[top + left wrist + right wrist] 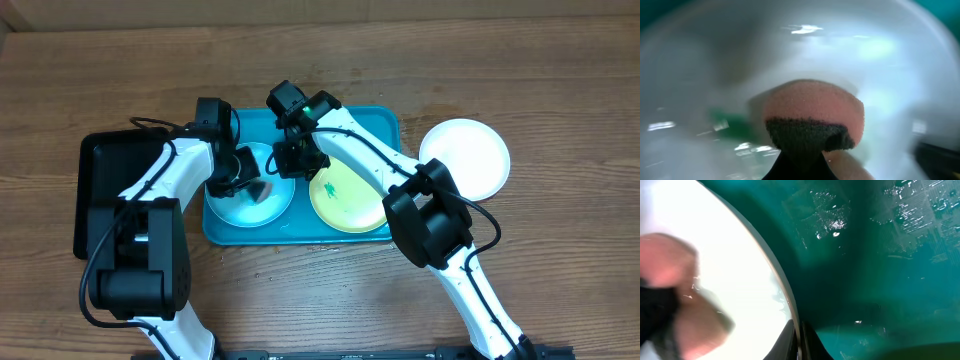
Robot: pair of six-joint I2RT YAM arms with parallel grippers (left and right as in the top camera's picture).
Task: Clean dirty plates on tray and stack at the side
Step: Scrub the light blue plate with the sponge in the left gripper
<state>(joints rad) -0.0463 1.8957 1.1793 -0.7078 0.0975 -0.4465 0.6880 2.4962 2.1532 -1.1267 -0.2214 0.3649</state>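
Note:
The pale blue plate [250,200] lies at the left of the teal tray [370,122], and the yellow-green plate [345,195] with teal smears lies at the right. The white plate [465,157] rests on the table right of the tray. My left gripper [248,183] is shut on a pink sponge with a dark scrub side [812,120], pressed on the pale blue plate [880,65]. My right gripper [293,160] is shut on that plate's rim [785,295], one finger on each side [799,342].
A black tray [110,190] sits left of the teal tray, under the left arm. Bare wooden table [550,90] lies around it all. A teal smear [722,120] shows on the pale blue plate beside the sponge.

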